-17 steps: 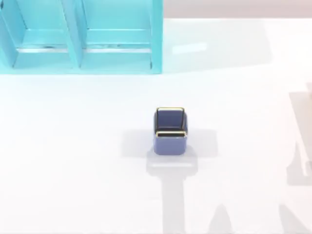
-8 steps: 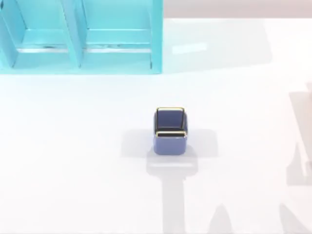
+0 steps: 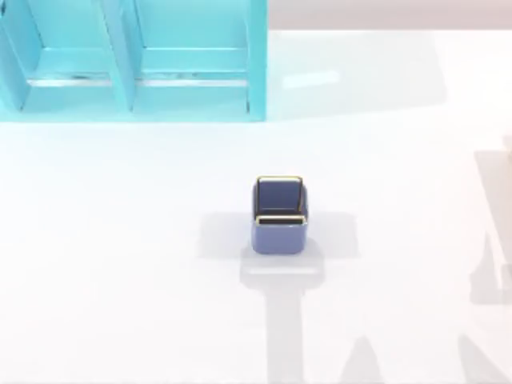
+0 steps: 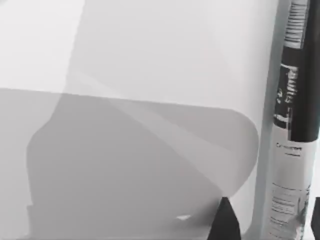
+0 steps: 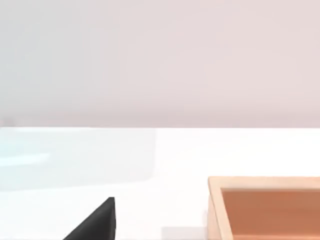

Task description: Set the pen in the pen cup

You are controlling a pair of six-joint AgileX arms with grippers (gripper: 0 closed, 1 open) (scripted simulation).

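In the left wrist view a dark part of my left gripper (image 4: pixel 226 225) shows close to the camera, above the white worktop (image 3: pixel 120 264); whether this tool is wide, narrow or holding something, I cannot tell. Just beside it is the pen (image 4: pixel 285 150), a white barrel with a black band and small printed text; it runs long across the view, and I cannot tell if the gripper touches it or if it rests on the worktop. Grey shadows lie on the surface next to it.

In the right wrist view a dark part of my right gripper (image 5: pixel 97 224) is over the worktop too; its state I also cannot tell. Near it stands an open tan wooden box (image 5: pixel 215 205) on the white surface.

The pen cup (image 3: pixel 280 232) stands upright about in the middle of the worktop, well apart from every edge; it is periwinkle blue with a thin gold rim and dark blue inside, its opening upward. At the far left corner of the worktop stands the turquoise shelf unit (image 3: pixel 256 64); two of its compartments face the cup.
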